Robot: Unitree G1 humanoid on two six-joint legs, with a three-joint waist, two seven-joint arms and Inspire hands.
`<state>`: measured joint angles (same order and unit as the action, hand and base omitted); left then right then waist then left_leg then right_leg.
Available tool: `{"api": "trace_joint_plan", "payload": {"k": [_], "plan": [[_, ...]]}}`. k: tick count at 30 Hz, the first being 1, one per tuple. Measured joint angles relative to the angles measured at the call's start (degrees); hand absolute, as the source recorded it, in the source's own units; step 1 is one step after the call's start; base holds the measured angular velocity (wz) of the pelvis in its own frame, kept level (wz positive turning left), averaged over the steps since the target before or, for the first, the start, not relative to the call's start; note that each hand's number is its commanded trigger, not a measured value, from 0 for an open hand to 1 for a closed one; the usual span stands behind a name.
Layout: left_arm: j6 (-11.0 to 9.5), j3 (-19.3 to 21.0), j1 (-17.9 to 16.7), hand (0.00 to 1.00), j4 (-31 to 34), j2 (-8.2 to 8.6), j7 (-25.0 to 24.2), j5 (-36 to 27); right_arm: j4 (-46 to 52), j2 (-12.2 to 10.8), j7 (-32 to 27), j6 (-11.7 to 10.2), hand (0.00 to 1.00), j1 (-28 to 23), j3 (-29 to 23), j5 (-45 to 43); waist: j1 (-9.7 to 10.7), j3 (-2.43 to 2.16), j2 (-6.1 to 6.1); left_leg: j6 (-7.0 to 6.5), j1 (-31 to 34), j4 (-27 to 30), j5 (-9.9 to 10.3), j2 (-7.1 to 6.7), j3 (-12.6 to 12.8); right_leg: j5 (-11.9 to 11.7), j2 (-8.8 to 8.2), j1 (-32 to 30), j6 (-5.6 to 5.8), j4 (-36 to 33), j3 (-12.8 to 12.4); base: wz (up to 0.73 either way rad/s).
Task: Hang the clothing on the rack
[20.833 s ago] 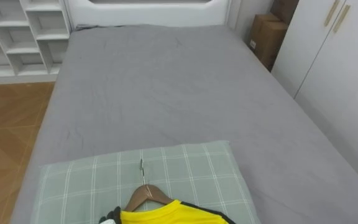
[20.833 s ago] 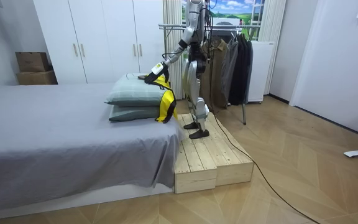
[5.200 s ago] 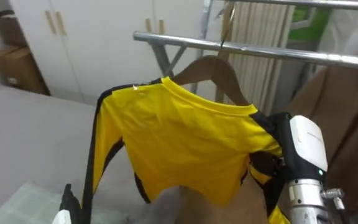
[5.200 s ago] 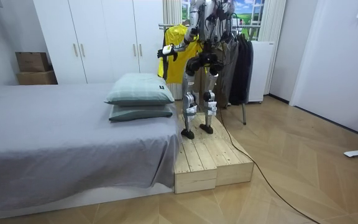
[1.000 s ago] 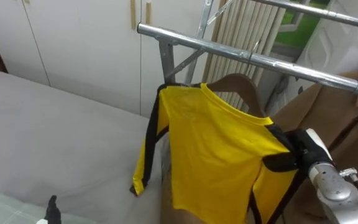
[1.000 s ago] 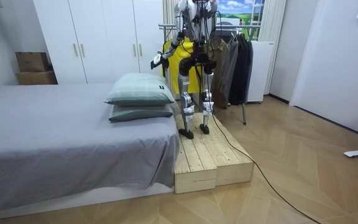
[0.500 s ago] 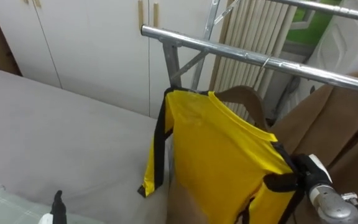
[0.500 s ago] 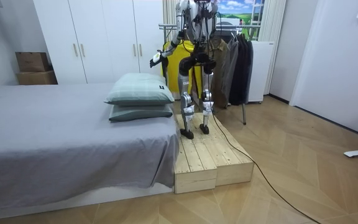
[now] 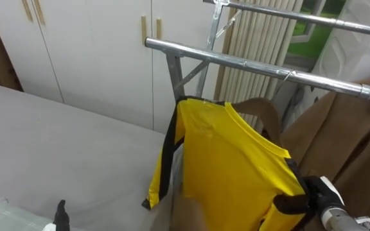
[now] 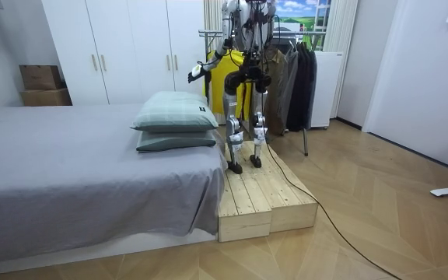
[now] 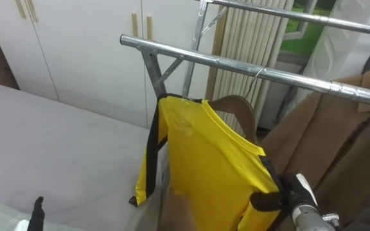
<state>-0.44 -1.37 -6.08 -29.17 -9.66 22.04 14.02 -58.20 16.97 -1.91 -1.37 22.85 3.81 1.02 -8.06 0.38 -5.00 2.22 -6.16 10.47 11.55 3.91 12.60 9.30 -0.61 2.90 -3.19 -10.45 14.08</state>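
Broadly, the grey bed takes up the room view's left, with white wardrobes along the wall behind it and two pale pillows stacked at its near end. Just beside that end lies a low wooden platform, and the robot stands upright on it, facing a metal clothes rack where dark coats hang at the room view's right. In the eye views a brown coat hangs at the right of the rack.

The yellow shirt, edged in black, hangs on a wooden hanger under the rack's lower rail. The hanger's wire hook meets that rail, and the shirt tilts down toward the robot's right.

The right hand is at the shirt's lower shoulder, its dark fingers curled round the cloth at that end of the hanger. The left hand shows at the lower left edge above the bed, well apart from the shirt; its fingers are wide open.
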Motion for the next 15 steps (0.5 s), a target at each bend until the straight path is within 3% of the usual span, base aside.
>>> {"api": "trace_joint_plan", "payload": {"k": [6,15], "plan": [[0.0,-0.06,0.0,0.0,0.24,0.0,1.02,-0.02,0.03,-0.06,0.08,-0.03,1.0,-0.74,0.0,2.04,0.03,-0.74,0.18,0.0,0.07,0.02,0.0,-0.02,-0.04,-0.01,-0.02,0.09,0.0,-0.14,0.18,0.0],[0.0,-0.17,-0.01,0.0,0.22,-0.01,1.3,-0.02,0.03,-0.06,-0.71,-0.51,1.0,-0.85,-0.04,2.01,0.23,-0.65,0.19,0.0,0.08,-0.2,0.0,0.13,-0.11,-0.02,0.13,0.14,-0.01,-0.08,0.27,0.0]]}}
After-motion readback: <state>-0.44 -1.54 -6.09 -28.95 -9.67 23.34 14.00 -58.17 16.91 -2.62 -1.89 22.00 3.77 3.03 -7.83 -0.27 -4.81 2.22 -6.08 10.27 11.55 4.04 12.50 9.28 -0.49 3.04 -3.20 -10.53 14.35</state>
